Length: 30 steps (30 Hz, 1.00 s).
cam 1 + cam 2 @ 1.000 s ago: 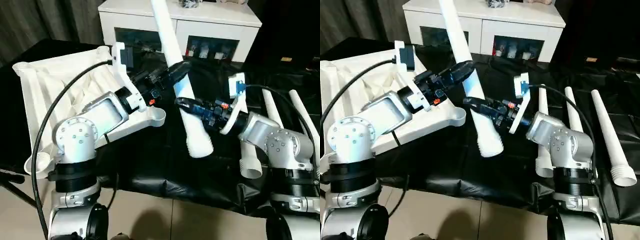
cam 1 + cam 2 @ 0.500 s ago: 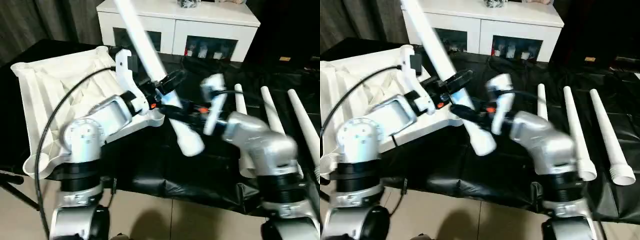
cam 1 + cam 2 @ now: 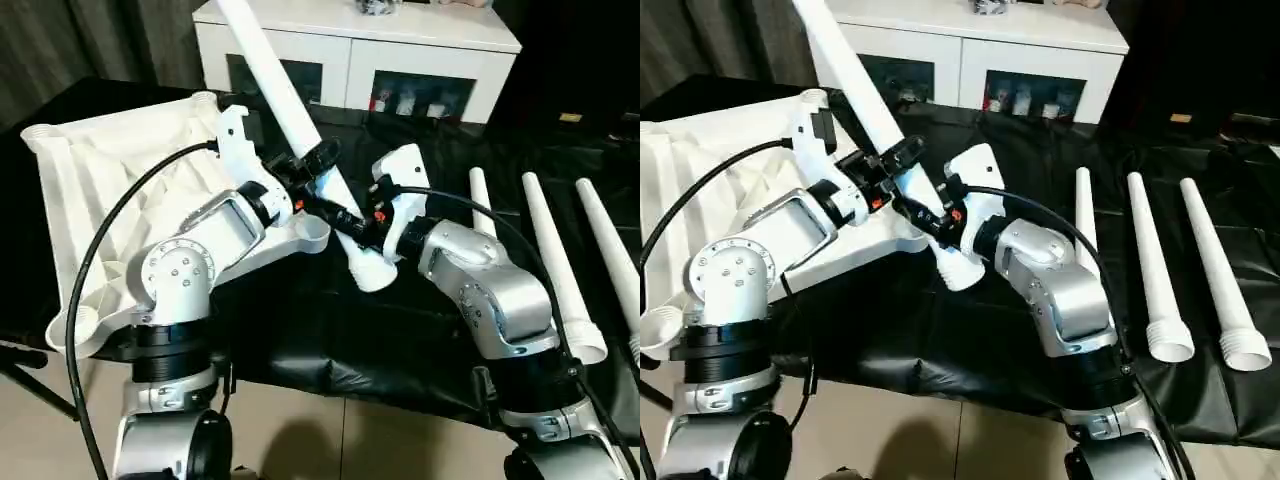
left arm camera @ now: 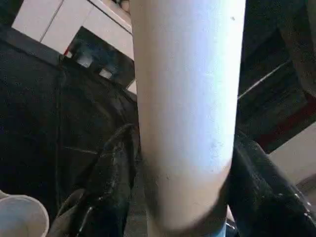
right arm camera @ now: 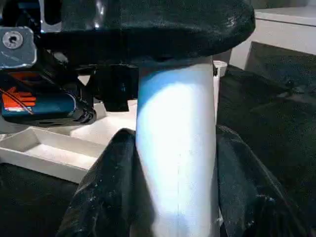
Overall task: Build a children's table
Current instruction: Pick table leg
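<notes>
A: Where is the long tapered white plastic tube leg [image 3: 290,115] at this moment?

B: It stands tilted in the middle of the head view. Its thin end goes up to the top edge of the frame, and its wide ribbed end [image 3: 368,270] is low, just above the black cloth [image 3: 400,340], near the round corner socket [image 3: 312,232] of the white plastic tabletop with ribbed underside [image 3: 100,200].

A: Which claw has it?

B: Both. The left gripper [image 3: 318,165] has its two black fingers one on each side of the leg, higher on the tube. In the left wrist view the left fingers [image 4: 108,182] lie against both sides of the white tube, so the claw is half closed around it. The right gripper [image 3: 352,222] takes the same leg lower, close to the wide end. In the right wrist view its right fingers [image 5: 106,192] press the tube from both sides, about half open.

A: And the tabletop?

B: It lies upside down at the left of the frame, tilted, partly under the left forearm.

A: The other legs?

B: Three more white tapered legs [image 3: 1155,270] lie side by side on the black cloth at the right of the frame, apart from the grippers. A white cabinet with glass doors [image 3: 360,50] stands at the top.
</notes>
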### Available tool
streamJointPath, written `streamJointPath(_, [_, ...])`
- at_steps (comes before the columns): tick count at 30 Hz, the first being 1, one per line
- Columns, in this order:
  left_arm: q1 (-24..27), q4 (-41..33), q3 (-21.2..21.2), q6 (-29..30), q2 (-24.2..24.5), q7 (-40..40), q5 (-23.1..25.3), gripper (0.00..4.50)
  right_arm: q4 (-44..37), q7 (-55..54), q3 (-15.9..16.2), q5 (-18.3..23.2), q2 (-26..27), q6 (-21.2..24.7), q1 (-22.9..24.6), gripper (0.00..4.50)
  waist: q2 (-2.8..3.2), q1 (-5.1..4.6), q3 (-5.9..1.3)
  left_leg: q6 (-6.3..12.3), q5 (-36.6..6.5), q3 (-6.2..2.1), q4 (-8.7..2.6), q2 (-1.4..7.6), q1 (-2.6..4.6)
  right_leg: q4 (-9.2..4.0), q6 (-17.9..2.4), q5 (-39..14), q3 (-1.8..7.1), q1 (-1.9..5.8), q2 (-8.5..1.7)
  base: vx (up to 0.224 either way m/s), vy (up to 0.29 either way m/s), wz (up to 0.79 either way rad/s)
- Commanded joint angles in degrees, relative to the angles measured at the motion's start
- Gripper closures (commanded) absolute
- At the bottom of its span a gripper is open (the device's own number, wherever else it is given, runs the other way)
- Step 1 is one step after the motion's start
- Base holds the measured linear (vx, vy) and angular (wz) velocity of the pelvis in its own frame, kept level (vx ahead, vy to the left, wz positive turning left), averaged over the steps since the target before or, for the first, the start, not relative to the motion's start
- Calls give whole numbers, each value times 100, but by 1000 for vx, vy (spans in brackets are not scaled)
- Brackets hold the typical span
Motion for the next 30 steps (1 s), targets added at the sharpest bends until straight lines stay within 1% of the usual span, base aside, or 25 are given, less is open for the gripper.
streamJointPath(1, [-98, 117, 43, -23, 13, 46, 23, 215, -63, 12, 14, -21, -3, -154, -56, 271, 49, -12, -401, -122, -547, -109, -412, 256, 60, -419, -1220, 250, 291, 311, -424, 0, 0, 0])
streamJointPath(2, [-97, 122, 45, -17, 16, 15, 6, 225, -63, 40, 35, -30, -11, -162, -53, 271, 46, -13, -400, -125, -548, -109, -412, 253, 60, -418, -1218, 254, 292, 312, -421, 0, 0, 0])
streamJointPath(3, [-72, 92, 5, 14, 53, -98, -52, 239, -86, 82, 69, -48, -24, -172, -28, 271, 56, -11, -403, -125, -525, -112, -412, 253, 60, -412, -1215, 296, 292, 313, -421, 0, 0, 0])
streamJointPath(4, [-72, 92, 5, 14, 53, -98, -52, 239, -86, 82, 69, -48, -24, -172, -28, 271, 56, -11, -403, -125, -525, -112, -412, 253, 60, -412, -1215, 296, 292, 313, -421, 0, 0, 0])
streamJointPath(5, [-61, 74, -14, 27, 70, -138, -69, 252, -98, 96, 82, -54, -32, -177, -17, 271, 53, -16, -409, -120, -494, -113, -410, 258, 62, -404, -1222, 377, 289, 313, -419, 0, 0, 0])
streamJointPath(7, [-43, 39, -53, 8, 105, -195, -59, 256, -122, 120, 137, -106, -75, -238, 1, 271, 62, -16, -411, -126, -488, -113, -407, 258, 62, -399, -1236, 430, 287, 312, -419, 0, 0, 0])
streamJointPath(8, [-36, 11, -89, -28, 151, -285, -37, 259, -136, 154, 93, -32, -67, -199, 10, 271, 67, -18, -406, -122, -514, -109, -407, 253, 65, -403, -1247, 427, 290, 311, -417, 0, 0, 0])
streamJointPath(9, [-42, 9, -135, -89, 207, -356, 29, 262, -138, 208, 21, 83, -57, -124, 10, 215, 64, -19, -402, -108, -555, -110, -414, 252, 66, -410, -1236, 364, 290, 311, -415, 0, 0, 0])
streamJointPath(10, [-42, 8, -143, -97, 216, -370, 38, 262, -140, 216, 13, 97, -60, -116, 10, 215, 64, -19, -402, -108, -555, -110, -414, 252, 66, -410, -1236, 364, 290, 311, -415, 0, 0, 0])
streamJointPath(11, [-48, 2, -230, -153, 324, -533, 112, 262, -156, 306, -46, 212, -92, -50, 11, 201, 72, -20, -400, -102, -630, -114, -423, 259, 72, -421, -1216, 266, 290, 309, -416, 0, 0, 0])
streamJointPath(12, [-41, -16, -297, -169, 398, -648, 148, 262, -174, 360, -70, 270, -116, -7, 11, 201, 75, -15, -405, -110, -648, -115, -420, 262, 77, -413, -1206, 254, 289, 310, -417, 0, 0, 0])
streamJointPath(13, [14, -126, -544, -168, 659, -1086, 191, 264, -239, 584, -147, 475, -222, 187, 4, 184, 81, -19, -400, -115, -652, -119, -429, 264, 77, -419, -1190, 233, 288, 308, -419, 0, 0, 0])
streamJointPath(14, [52, -197, -658, -155, 773, -1289, 195, 265, -275, 696, -182, 575, -281, 289, 4, 170, 55, -21, -409, -89, -622, -117, -428, 264, 77, -404, -1174, 260, 289, 314, -409, 0, 0, 0])
streamJointPath(16, [75, -240, -724, -145, 839, -1415, 195, 265, -296, 763, -201, 635, -319, 349, 4, 158, 78, -14, -405, -92, -547, -116, -423, 273, 79, -392, -1207, 350, 289, 307, -416, 0, 0, 0])
streamJointPath(17, [122, -361, -835, -117, 1005, -1730, 148, 265, -344, 1025, -228, 799, -514, 564, 11, 152, 72, -15, -405, -92, -510, -106, -415, 263, 79, -391, -1247, 407, 288, 306, -412, 0, 0, 0])
streamJointPath(19, [145, -436, -897, -101, 1139, -1979, 100, 265, -384, 1270, -210, 913, -716, 754, 24, 127, 74, -1, -408, -78, -482, -109, -415, 268, 77, -385, -1276, 445, 286, 316, -412, 0, 0, 0])
streamJointPath(20, [151, -469, -927, -112, 1227, -2154, 70, 265, -412, 1444, -180, 975, -880, 888, 40, 119, 51, 1, -405, -67, -497, -105, -415, 268, 80, -382, -1300, 408, 285, 321, -410, 0, 0, 0])
streamJointPath(22, [149, -525, -975, -144, 1399, -2520, 0, 265, -464, 1782, -137, 1136, -1182, 1178, 81, 107, 55, -4, -398, -73, -507, -98, -413, 261, 71, -392, -1315, 329, 289, 323, -415, 0, 0, 0])
streamJointPath(23, [142, -579, -1038, -187, 1555, -2887, -76, 265, -495, 1981, -195, 1312, -1336, 1333, 106, 90, 26, 6, -398, -42, -513, -94, -410, 259, 68, -396, -1301, 259, 297, 335, -422, 0, 0, 0])
streamJointPath(24, [140, -591, -1042, -191, 1578, -2958, -102, 265, -498, 2017, -212, 1356, -1359, 1372, 107, 90, 31, 1, -392, -26, -508, -95, -412, 257, 64, -399, -1297, 231, 298, 331, -422, 0, 0, 0])
streamJointPath(25, [128, -654, -1056, -196, 1681, -3281, -235, 265, -504, 2181, -287, 1551, -1466, 1537, 108, 87, 24, -2, -400, -3, -494, -90, -404, 254, 72, -399, -1323, 175, 294, 322, -431, 0, 0, 0])
streamJointPath(26, [121, -673, -1054, -195, 1707, -3376, -277, 265, -495, 2218, -303, 1595, -1491, 1585, 103, 87, 24, 1, -400, 3, -468, -90, -404, 262, 62, -395, -1362, 156, 294, 325, -438, 0, 0, 0])
streamJointPath(27, [100, -724, -1011, -148, 1746, -3617, -446, 265, -465, 2327, -314, 1673, -1571, 1679, 96, 87, 47, 1, -399, -2, -465, -91, -401, 263, 64, -392, -1380, 153, 293, 316, -437, 0, 0, 0])
streamJointPath(28, [92, -740, -990, -125, 1754, -3691, -509, 265, -455, 2360, -310, 1689, -1598, 1703, 92, 87, 35, -2, -406, 2, -463, -89, -398, 262, 73, -390, -1413, 180, 287, 316, -429, 0, 0, 0])
streamJointPath(30, [80, -816, -966, -98, 1816, -3993, -682, 265, -423, 2483, -300, 1781, -1691, 1805, 75, 87, 41, 0, -407, 16, -459, -83, -392, 260, 78, -384, -1453, 218, 284, 309, -423, 0, 0, 0])
